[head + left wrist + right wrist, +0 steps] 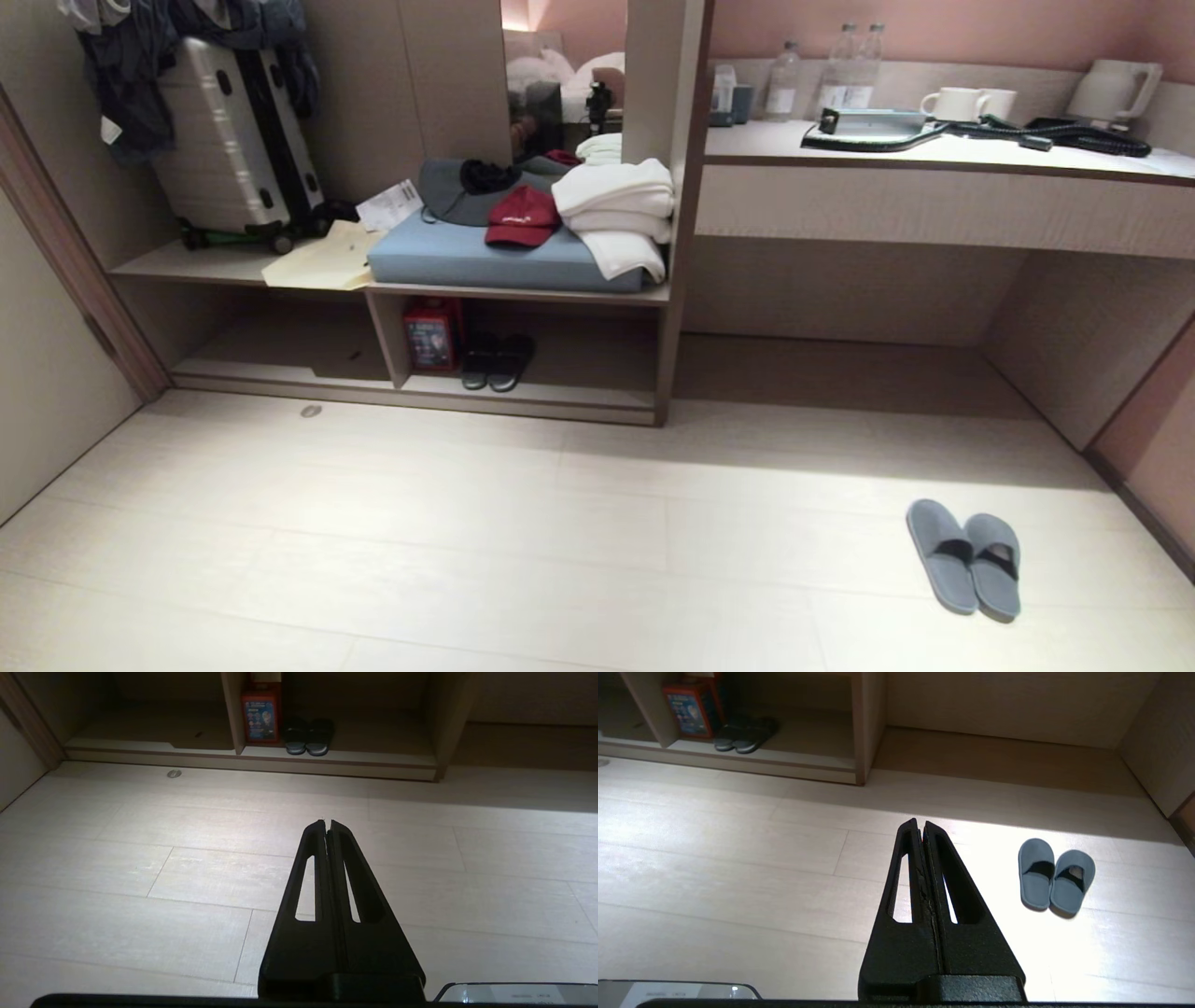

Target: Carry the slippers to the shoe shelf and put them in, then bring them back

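The slippers [964, 556] sit side by side on the floor [467, 541], far from the shoe shelf [560, 387]. Left gripper [327, 822] and right gripper [920, 822] fingers are pressed together, holding nothing.

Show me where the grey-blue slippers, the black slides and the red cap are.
grey-blue slippers [964, 557]: head view, inner edge of the left slipper.
black slides [497, 361]: head view, between the uppers.
red cap [521, 217]: head view, crown.

Ahead of my right gripper [922, 826], matt black plastic, the slippers [1055, 875] look like soft, matt grey-blue cloth. Under both hands I see the floor [467, 523], pale wood-grain planks with a slight sheen. Beyond my left gripper [328, 825], the shoe shelf [336, 758] is smooth beige laminate.
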Controlling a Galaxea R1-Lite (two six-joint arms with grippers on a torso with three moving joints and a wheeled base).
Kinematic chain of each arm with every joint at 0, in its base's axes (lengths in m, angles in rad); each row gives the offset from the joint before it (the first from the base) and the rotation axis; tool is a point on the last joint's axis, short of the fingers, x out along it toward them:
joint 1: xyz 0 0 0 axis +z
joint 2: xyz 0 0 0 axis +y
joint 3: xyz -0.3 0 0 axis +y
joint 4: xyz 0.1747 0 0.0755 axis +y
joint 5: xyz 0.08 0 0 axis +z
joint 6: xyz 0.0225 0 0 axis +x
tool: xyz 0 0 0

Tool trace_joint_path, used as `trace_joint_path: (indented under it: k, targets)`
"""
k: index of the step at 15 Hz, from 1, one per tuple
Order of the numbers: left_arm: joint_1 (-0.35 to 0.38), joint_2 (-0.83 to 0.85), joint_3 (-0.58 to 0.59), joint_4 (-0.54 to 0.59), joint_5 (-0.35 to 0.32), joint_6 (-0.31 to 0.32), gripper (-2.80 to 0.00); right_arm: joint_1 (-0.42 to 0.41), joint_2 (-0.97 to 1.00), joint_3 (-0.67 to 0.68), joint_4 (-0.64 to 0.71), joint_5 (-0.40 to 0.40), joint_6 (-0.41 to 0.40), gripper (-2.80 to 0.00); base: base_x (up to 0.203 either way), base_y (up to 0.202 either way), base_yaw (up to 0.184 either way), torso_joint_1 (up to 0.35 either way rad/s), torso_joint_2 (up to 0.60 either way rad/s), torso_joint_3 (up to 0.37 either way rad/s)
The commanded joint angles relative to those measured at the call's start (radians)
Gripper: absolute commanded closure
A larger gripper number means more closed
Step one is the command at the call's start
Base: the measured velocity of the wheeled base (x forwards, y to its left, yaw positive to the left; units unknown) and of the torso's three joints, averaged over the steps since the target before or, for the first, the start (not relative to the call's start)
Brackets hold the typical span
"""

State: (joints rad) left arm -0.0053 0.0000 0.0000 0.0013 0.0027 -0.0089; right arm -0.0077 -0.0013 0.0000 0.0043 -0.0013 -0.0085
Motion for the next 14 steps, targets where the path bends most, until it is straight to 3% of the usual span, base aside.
trace_joint_path:
  k: [1, 14]
  targets:
    - [0.001, 0.000, 0.002, 0.000, 0.000, 0.000, 0.00, 0.000, -0.002, 0.002, 0.000, 0.000, -0.001, 0.00, -0.195, 0.000, -0.001, 0.002, 0.00, 0.002]
    - [0.001, 0.000, 0.002, 0.000, 0.000, 0.000, 0.00, 0.000, -0.002, 0.002, -0.001, 0.000, -0.002, 0.00, -0.194, 0.000, 0.001, 0.003, 0.00, 0.002]
